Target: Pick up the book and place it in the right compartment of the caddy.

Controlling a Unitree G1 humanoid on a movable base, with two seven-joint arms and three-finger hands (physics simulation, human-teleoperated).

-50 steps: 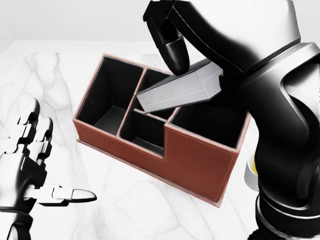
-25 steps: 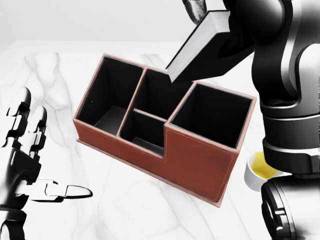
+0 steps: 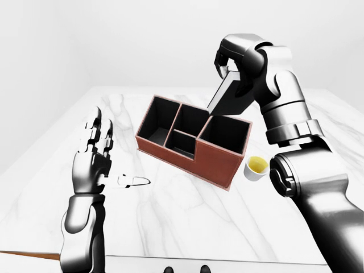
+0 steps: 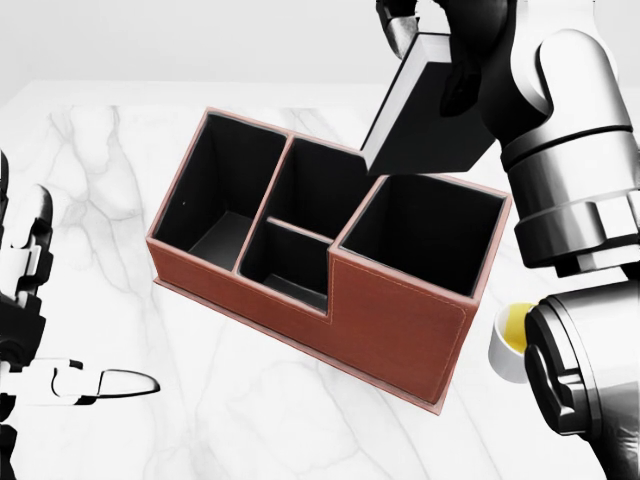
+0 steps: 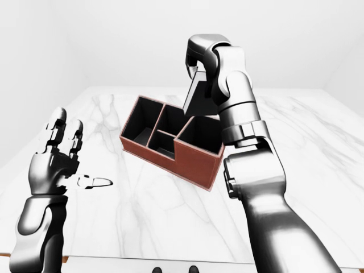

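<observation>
Swung steeper since before, book (image 4: 425,110) hangs clamped in right fingers (image 3: 227,60) above caddy (image 4: 400,320), near bench's far edge. Should lower corner-first into right compartment (mind the divider). Left hand (image 3: 91,165) splayed wide, idle.

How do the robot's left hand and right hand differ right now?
The right hand is closed round the book, holding it tilted above the caddy; the left hand holds nothing. The left hand's fingers are spread and pointing up, while the right hand's curl inward. The right hand is raised high; the left hangs low over the table. Both are metallic grey.
</observation>
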